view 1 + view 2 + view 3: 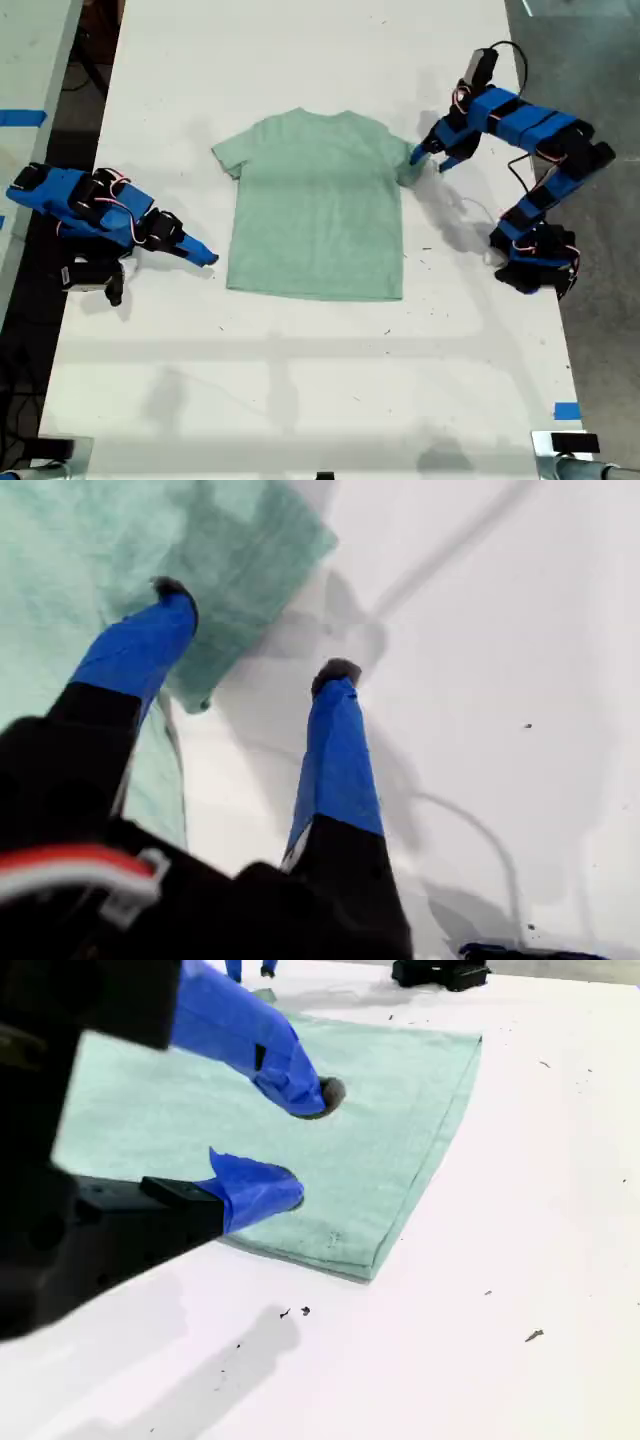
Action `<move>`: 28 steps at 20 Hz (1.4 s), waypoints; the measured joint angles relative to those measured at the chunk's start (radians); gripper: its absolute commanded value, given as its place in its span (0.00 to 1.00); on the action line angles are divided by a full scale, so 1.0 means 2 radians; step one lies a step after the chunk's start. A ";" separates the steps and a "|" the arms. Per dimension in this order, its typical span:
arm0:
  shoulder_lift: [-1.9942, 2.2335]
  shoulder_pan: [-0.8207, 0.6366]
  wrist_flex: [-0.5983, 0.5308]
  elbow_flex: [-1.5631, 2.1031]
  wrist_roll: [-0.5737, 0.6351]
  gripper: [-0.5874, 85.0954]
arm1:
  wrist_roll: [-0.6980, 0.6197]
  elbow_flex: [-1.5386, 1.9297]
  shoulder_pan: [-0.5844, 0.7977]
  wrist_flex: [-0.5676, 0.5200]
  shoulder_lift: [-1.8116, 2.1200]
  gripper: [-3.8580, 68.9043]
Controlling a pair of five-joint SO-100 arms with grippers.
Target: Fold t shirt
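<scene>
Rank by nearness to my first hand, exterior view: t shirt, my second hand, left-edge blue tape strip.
1. t shirt, at my first hand.
2. my second hand, past the shirt.
3. blue tape strip, exterior view's left edge.

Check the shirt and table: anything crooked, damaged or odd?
Nothing stands out. The shirt lies flat on the table, neck away from the camera in the exterior view. One sleeve sits under one of my first end effector's open fingers. Only small dark specks dot the table.
</scene>
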 measured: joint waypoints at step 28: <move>0.000 0.000 0.000 0.000 0.000 0.14 | -0.012 -0.055 -0.044 -0.051 0.063 0.06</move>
